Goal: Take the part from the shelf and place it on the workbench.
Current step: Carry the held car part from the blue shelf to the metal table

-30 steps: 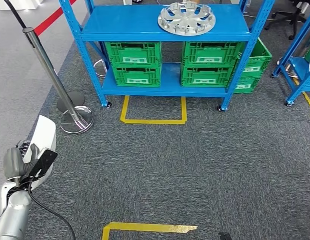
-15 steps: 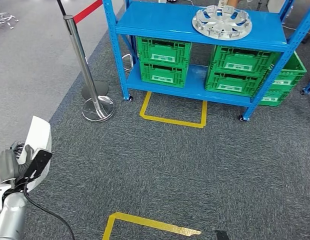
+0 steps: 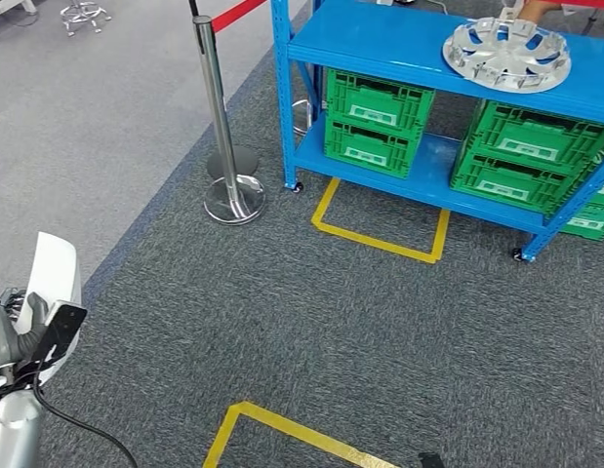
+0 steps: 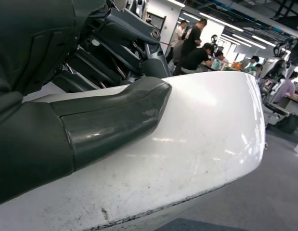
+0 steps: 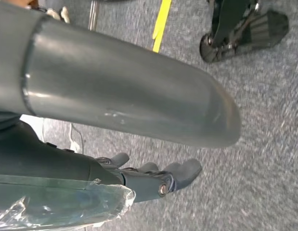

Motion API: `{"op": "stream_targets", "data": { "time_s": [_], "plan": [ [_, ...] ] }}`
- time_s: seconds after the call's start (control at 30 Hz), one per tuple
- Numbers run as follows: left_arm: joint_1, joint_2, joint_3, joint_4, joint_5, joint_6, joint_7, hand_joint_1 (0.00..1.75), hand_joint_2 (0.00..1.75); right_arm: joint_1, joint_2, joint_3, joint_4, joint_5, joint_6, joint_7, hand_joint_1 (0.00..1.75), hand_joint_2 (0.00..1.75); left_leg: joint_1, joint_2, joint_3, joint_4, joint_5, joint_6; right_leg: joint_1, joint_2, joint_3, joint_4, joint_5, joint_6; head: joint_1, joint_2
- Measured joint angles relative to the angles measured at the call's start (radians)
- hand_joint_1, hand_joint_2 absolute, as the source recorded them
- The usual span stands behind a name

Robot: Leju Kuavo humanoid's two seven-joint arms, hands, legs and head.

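Observation:
At the lower left of the head view my left hand (image 3: 19,331) grips a white curved part (image 3: 60,268), holding it upright beside my body. Seen from the left wrist, the thick thumb (image 4: 114,120) presses across the smooth white part (image 4: 213,125), with the darker fingers behind it. My right hand (image 5: 103,96) hangs over the grey carpet, its fingers (image 5: 176,175) stretched out and apart, holding nothing.
A blue shelf (image 3: 431,49) stands at the upper right with a silver hubcap (image 3: 506,54) on top and green crates (image 3: 376,122) below. A chrome barrier post (image 3: 221,127) stands left of it. Yellow tape boxes (image 3: 380,239) mark the carpet. People (image 4: 192,45) work at far desks.
The whole picture has shifted: the camera has turned left, so shelf and post slid right. My left hand keeps its grip on the white part, sitting a little lower in the picture.

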Motion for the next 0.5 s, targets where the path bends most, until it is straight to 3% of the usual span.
{"op": "stream_targets", "data": {
  "time_s": [0.07, 0.13, 0.17, 0.2, 0.23, 0.27, 0.33, 0.37, 0.43, 0.5],
  "plan": [
    [0.008, -0.002, 0.002, -0.008, -0.002, 0.000, 0.000, 1.68, 1.75, -0.001, 0.001, 0.002, 0.000, 0.002, 0.001, 0.000, 0.00, 0.00, 0.000, 0.029, -0.021, 0.043, -0.032, -0.010, -0.003, -0.018, 0.005, -0.009, 0.005, -0.013, -0.005, 0.000],
    [0.010, -0.006, 0.002, -0.012, -0.005, 0.000, 0.000, 1.68, 1.75, 0.000, 0.001, 0.004, 0.000, 0.004, 0.002, -0.001, 0.00, 0.00, 0.004, 0.070, -0.077, 0.162, -0.094, -0.021, -0.004, -0.037, 0.006, -0.012, 0.006, -0.020, -0.010, 0.000],
    [0.012, -0.008, 0.002, -0.013, -0.008, 0.000, 0.000, 1.68, 1.75, 0.001, 0.001, 0.005, 0.000, 0.005, 0.003, -0.002, 0.00, 0.00, 0.007, 0.078, -0.107, 0.227, -0.119, -0.025, -0.003, -0.046, 0.006, -0.012, 0.005, -0.021, -0.010, 0.000],
    [0.015, -0.009, 0.002, -0.013, -0.011, 0.000, 0.000, 1.68, 1.75, 0.002, 0.002, 0.006, 0.000, 0.008, 0.003, -0.003, 0.00, 0.00, 0.010, 0.083, -0.128, 0.270, -0.129, -0.028, -0.003, -0.056, 0.006, -0.012, 0.005, -0.021, -0.010, 0.000],
    [0.017, -0.010, 0.002, -0.013, -0.013, 0.000, 0.000, 1.68, 1.75, 0.002, 0.002, 0.008, 0.000, 0.010, 0.003, -0.003, 0.00, 0.00, 0.012, 0.086, -0.130, 0.278, -0.121, -0.029, -0.003, -0.064, 0.006, -0.011, 0.004, -0.020, -0.010, 0.000],
    [0.019, -0.011, 0.003, -0.016, -0.014, -0.001, 0.000, 1.68, 1.75, 0.001, 0.002, 0.010, 0.000, 0.013, 0.003, -0.004, 0.00, 0.00, 0.014, 0.089, -0.113, 0.245, -0.094, -0.030, -0.003, -0.073, 0.007, -0.011, 0.003, -0.019, -0.010, 0.000],
    [0.018, -0.010, 0.004, -0.025, -0.015, -0.001, 0.000, 1.68, 1.75, 0.000, 0.002, 0.015, 0.000, 0.017, 0.003, -0.005, 0.00, 0.00, 0.013, 0.114, -0.040, 0.112, -0.032, -0.027, -0.001, -0.089, 0.011, -0.011, -0.001, -0.013, -0.011, 0.000],
    [0.017, -0.010, 0.004, -0.031, -0.015, -0.001, 0.000, 1.68, 1.75, 0.000, 0.002, 0.016, 0.000, 0.018, 0.003, -0.005, 0.00, 0.00, 0.010, 0.127, -0.010, 0.052, -0.014, -0.023, 0.002, -0.096, 0.013, -0.009, -0.003, -0.009, -0.011, 0.000],
    [0.017, -0.009, 0.004, -0.040, -0.016, -0.002, 0.000, 1.68, 1.75, -0.001, 0.002, 0.017, 0.000, 0.019, 0.003, -0.005, 0.00, 0.00, 0.003, 0.140, 0.013, 0.003, -0.012, -0.013, 0.008, -0.110, 0.013, -0.009, -0.007, 0.001, -0.010, 0.000],
    [0.025, -0.009, 0.006, -0.048, -0.017, -0.002, 0.000, 1.68, 1.75, -0.002, 0.002, 0.019, 0.000, 0.020, 0.003, -0.007, 0.00, 0.00, 0.003, 0.127, 0.011, -0.001, -0.010, 0.000, 0.007, -0.120, 0.013, -0.009, -0.011, 0.012, -0.010, 0.000]
  ]
}}
